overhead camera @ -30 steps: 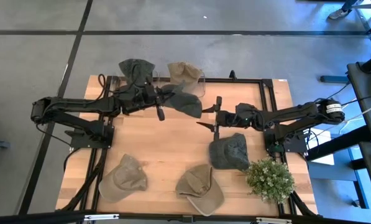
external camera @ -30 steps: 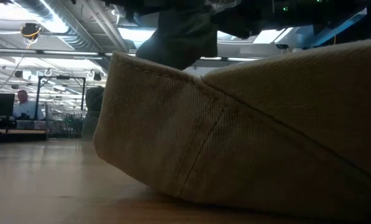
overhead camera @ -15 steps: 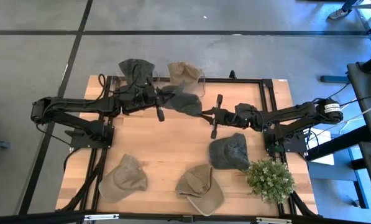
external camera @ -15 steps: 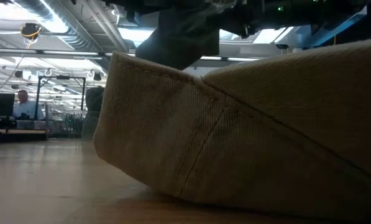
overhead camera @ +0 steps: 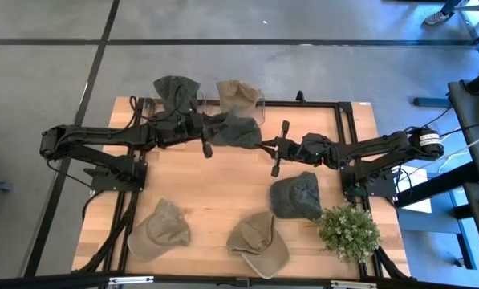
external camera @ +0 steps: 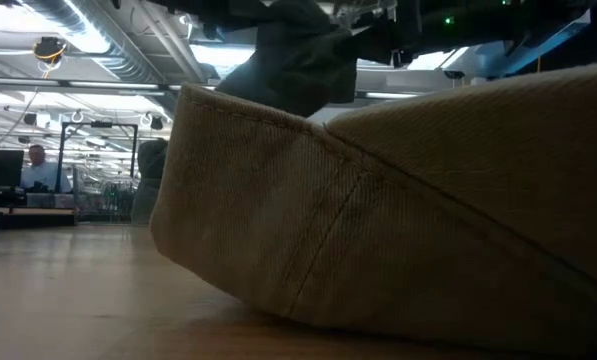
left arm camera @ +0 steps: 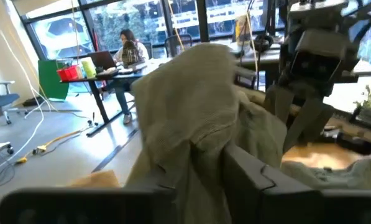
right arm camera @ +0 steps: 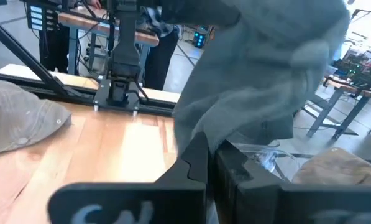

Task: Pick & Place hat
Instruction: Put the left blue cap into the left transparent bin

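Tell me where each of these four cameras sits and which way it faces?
High view: above, looking straight down at the wooden table; both arms show.
Low view: at tabletop height, facing a tan corduroy cap.
Left wrist view: on the left arm, facing the dark olive hat.
Right wrist view: on the right arm, its shut jaws on that hat.
Shared: the olive hat.

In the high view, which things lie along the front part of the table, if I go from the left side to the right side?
Tan cap → second tan cap → dark grey cap → small green plant.
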